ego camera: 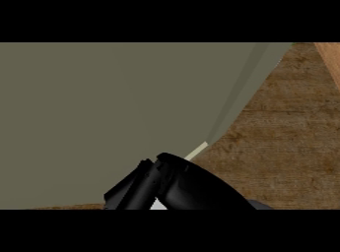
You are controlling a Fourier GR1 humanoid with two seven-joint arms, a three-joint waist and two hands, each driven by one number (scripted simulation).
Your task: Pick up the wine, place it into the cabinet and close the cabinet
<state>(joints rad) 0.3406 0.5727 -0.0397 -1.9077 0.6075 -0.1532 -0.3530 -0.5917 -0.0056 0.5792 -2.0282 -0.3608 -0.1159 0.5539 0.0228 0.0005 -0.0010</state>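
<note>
Pressing against the grey-green cabinet door (pixel 107 118), one black hand (pixel 169 184); finger spread cannot be told; wooden counter (pixel 289 147) beside the door.

Single head view, steeply downward, seemingly very near the cabinet (pixel 107 118), wooden counter (pixel 289 147) at right

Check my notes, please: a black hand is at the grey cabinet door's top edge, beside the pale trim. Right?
No. The head view shows the black hand at the grey cabinet door's lower edge, not its top; it is beside the pale trim.
</note>
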